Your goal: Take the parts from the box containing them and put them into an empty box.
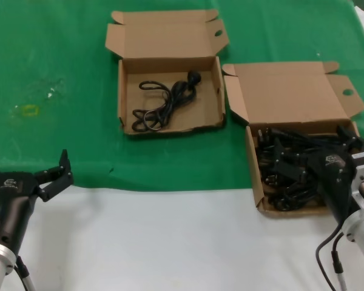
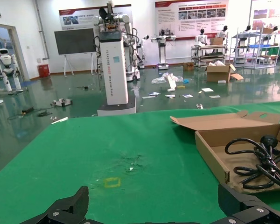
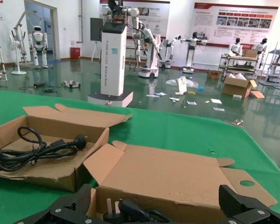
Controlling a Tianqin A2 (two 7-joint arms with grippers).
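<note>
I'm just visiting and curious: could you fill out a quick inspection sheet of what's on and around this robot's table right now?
Surface: green cloth over the far part, white nearer the robot.
Job's things: far box holds one coiled cord; right box holds a pile of black cords.
Clutter: yellow mark on the cloth.
End effectors: left end effector open, over the table's near edge; right end effector open over the pile.
Cables: robot wiring by the right arm.
Surroundings: hall with other robots, shelves, posters.

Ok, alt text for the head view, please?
The right gripper, open, hovers over the box of black power cords. Another box holds one cord; the left gripper waits open at the cloth's near edge.
</note>
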